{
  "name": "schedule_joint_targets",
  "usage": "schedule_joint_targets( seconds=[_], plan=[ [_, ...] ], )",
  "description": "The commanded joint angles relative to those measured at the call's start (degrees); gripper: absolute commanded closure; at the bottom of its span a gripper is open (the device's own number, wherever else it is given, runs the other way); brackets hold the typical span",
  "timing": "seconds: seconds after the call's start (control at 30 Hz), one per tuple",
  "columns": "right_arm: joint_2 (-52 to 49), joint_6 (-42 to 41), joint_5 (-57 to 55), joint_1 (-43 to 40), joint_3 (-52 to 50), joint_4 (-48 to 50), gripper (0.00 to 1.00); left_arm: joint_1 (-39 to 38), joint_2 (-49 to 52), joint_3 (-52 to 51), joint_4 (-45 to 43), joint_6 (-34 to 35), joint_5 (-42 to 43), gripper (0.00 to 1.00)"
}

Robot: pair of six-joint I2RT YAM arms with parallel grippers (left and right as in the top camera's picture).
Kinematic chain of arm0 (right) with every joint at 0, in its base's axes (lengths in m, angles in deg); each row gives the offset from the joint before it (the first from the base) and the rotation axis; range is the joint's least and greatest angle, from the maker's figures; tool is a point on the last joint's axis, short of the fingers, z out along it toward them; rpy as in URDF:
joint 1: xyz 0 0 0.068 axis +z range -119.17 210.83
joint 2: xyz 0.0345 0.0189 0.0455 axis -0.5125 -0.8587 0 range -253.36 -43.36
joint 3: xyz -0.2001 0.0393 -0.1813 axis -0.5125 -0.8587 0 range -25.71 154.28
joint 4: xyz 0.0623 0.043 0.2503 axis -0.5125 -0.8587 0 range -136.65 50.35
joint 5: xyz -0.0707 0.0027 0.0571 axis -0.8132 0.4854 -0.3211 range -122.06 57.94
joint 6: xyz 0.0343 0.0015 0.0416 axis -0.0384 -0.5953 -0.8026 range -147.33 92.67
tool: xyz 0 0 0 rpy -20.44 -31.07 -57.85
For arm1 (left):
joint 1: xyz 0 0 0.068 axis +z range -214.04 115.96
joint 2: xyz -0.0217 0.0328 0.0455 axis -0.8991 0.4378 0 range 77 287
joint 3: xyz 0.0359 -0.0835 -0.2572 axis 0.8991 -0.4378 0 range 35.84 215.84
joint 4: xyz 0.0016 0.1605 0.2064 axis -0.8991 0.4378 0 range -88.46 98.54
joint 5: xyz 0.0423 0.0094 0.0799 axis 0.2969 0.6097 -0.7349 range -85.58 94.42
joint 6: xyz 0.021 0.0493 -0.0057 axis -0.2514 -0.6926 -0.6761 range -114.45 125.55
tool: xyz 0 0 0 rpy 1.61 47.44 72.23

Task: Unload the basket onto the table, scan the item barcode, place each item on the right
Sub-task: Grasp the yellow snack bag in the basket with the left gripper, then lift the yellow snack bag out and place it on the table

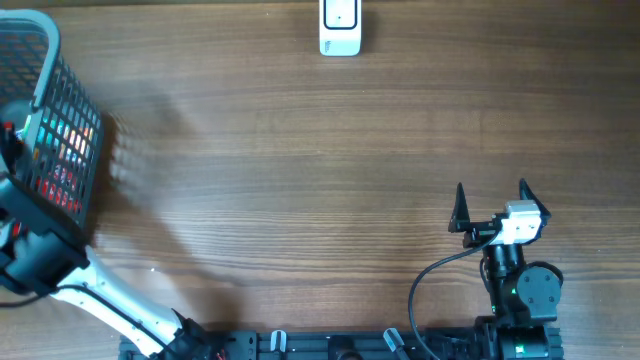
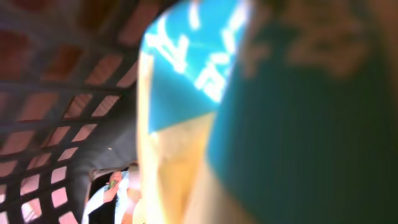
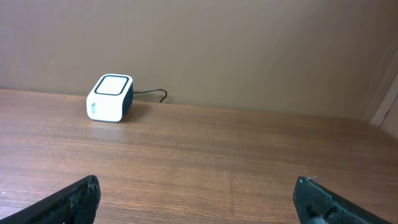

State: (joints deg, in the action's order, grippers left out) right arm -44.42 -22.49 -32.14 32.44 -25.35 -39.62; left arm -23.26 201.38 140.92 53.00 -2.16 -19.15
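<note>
The item I want is a packet (image 2: 186, 87) with a blue printed top and a cream lower part. It is pressed right against the left wrist camera and too blurred to read. I can find no barcode on it, and I cannot tell whether the teal mass to its right is the same packet or another one. It sits inside the black mesh basket (image 1: 62, 120) at the left edge of the table (image 1: 300, 150), with reddish goods showing through the mesh.

The left claw is down in that basket with its jaws together. Its fingers show in no view, so I judge it is pinching the packet but cannot confirm the hold.

I read the step in hand as the lift-out. I want to rise straight and slowly, because the mesh wall is close beside the packet, and clear the rim before I swing sideways. If the wrist view suddenly opens up, I will treat the grip as lost.

The white scanner (image 1: 340, 28) stands at the far edge of the table, well apart from the basket. What I take for its window faces up, so the barcode face should come over it facing down.

The right gripper (image 1: 491, 192) is empty and hangs near the right side with its jaws wide apart. I would leave it parked unless the code needs uncovering.
</note>
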Motion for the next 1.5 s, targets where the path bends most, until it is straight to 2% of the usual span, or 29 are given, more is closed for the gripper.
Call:
schedule_joint_targets(
  seconds=[0.0, 0.07, 0.2, 0.3, 0.57, 0.7, 0.8, 0.93, 1.0, 1.17, 1.23, 1.33, 1.47],
  plan=[
    [0.26, 0.61, 0.11, -0.24, -0.07, 0.31, 0.00, -1.68, -12.57, -0.07, 0.37, 2.45, 9.60, 0.96],
    [0.26, 0.61, 0.11, -0.24, -0.07, 0.31, 0.00, -1.68, -17.09, -0.07, 0.50, 2.43, 12.98, 0.96],
    [0.26, 0.61, 0.11, -0.24, -0.07, 0.31, 0.00, -1.68, -25.18, -0.07, 0.61, 2.43, 13.18, 0.96],
    [0.26, 0.61, 0.11, -0.24, -0.07, 0.31, 0.00, -1.68, -31.98, -0.07, 0.02, 5.84, 14.71, 0.96],
    [0.26, 0.61, 0.11, -0.24, -0.07, 0.31, 0.00, -4.96, -43.71, -0.07, -0.22, 13.35, 36.26, 0.96],
    [0.26, 0.61, 0.11, -0.24, -0.07, 0.31, 0.00, -12.28, -45.42, -0.09, 5.03, 13.33, 46.42, 0.96],
    [0.26, 0.59, 0.11, -0.24, -0.07, 0.31, 0.00, -20.52, -43.82, -0.50, 10.43, 13.31, 46.95, 0.96],
    [0.26, 0.61, 0.11, -0.24, -0.07, 0.31, 0.00, -30.95, -39.65, -3.63, 11.80, 13.00, 46.88, 0.96],
    [0.26, 0.61, 0.11, -0.24, -0.07, 0.31, 0.01, -34.93, -37.00, -5.60, 11.21, 12.66, 46.14, 0.96],
    [0.26, 0.59, 0.11, -0.24, -0.07, 0.31, 0.00, -42.01, -28.92, -10.38, 7.74, 12.72, 38.23, 0.96],
    [0.26, 0.61, 0.11, -0.24, -0.07, 0.31, 0.00, -44.59, -24.33, -11.30, 6.88, 13.07, 32.17, 0.96],
    [0.26, 0.59, 0.11, -0.24, -0.07, 0.31, 0.00, -48.04, -18.05, -11.32, 6.36, 17.18, 19.10, 0.96],
    [0.26, 0.59, 0.11, -0.24, -0.07, 0.31, 0.00, -51.84, -11.45, -11.32, 5.07, 20.06, 7.98, 0.96]
  ],
)
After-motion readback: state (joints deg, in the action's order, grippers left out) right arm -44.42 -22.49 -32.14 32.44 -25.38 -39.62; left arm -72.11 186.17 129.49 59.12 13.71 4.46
